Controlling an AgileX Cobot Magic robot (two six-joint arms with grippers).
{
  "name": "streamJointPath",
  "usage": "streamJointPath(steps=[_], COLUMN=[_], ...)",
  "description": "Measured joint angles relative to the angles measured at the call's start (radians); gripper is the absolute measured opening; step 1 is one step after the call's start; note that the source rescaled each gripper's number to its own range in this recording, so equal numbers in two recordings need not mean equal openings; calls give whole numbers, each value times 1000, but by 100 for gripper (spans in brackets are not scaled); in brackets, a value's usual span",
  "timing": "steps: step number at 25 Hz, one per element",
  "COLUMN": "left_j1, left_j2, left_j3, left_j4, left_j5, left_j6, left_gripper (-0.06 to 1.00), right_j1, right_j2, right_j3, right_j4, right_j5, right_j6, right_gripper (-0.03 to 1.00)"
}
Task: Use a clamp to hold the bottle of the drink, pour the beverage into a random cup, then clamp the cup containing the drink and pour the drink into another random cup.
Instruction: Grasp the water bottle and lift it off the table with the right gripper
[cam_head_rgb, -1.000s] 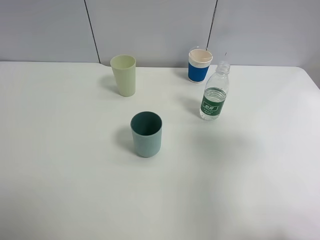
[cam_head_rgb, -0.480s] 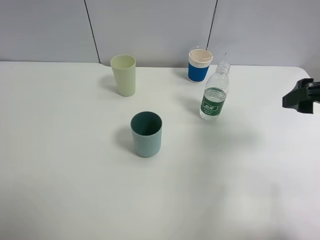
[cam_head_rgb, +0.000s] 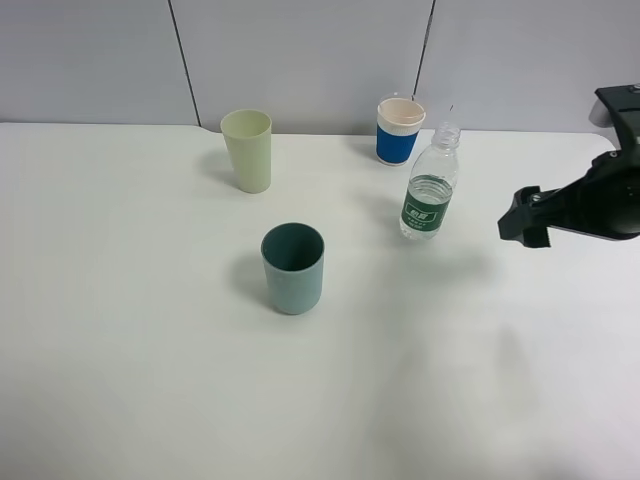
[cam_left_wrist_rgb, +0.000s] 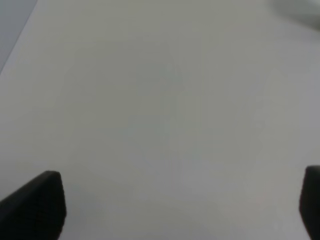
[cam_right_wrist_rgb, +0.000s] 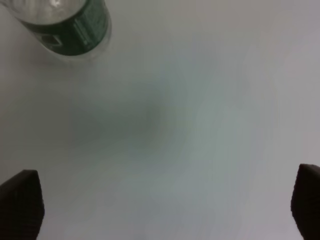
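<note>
We see the right gripper (cam_head_rgb: 522, 217) over the white table (cam_head_rgb: 120, 330), close to the table's right edge. Its two black fingers (cam_right_wrist_rgb: 20, 207) stand wide apart and hold nothing.

The bottle (cam_head_rgb: 431, 185) is the nearest thing to this gripper. It stands upright in front of the fingers, near but not touching, and a little off to one side of the gap between them. It is clear, with a green label and water inside. Between the gripper and the bottle we see only bare white table.

Just past the bottle, farther from the gripper, stands the blue cup (cam_head_rgb: 399, 131) with a white rim. It is close to the bottle and close to the table's back edge, where the grey wall (cam_head_rgb: 300, 50) starts. There is little room behind those two.

The dark green cup (cam_head_rgb: 293, 268) stands well beyond the bottle, out in the middle of the table with wide bare table all around it. The light green cup (cam_head_rgb: 248, 150) is farther still, near the back edge.

The left gripper (cam_left_wrist_rgb: 170, 207) shows only in its own wrist view. Its fingers stand apart too, with nothing between them, and plain white table lies below it.
</note>
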Motion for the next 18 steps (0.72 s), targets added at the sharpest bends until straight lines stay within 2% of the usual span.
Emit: streamJointPath(steps=[6, 18], left_j1=[0, 0], left_j2=[0, 0], left_j3=[0, 0], left_j4=[0, 0], left_j5=[0, 0], left_j6=[0, 0], left_gripper=[81, 81], right_j1=[31, 34], right_j2=[85, 260], right_j3=[0, 0], right_j4=[-1, -69], right_j5=[-132, -257], right_j6=[18, 19], right_gripper=[100, 100])
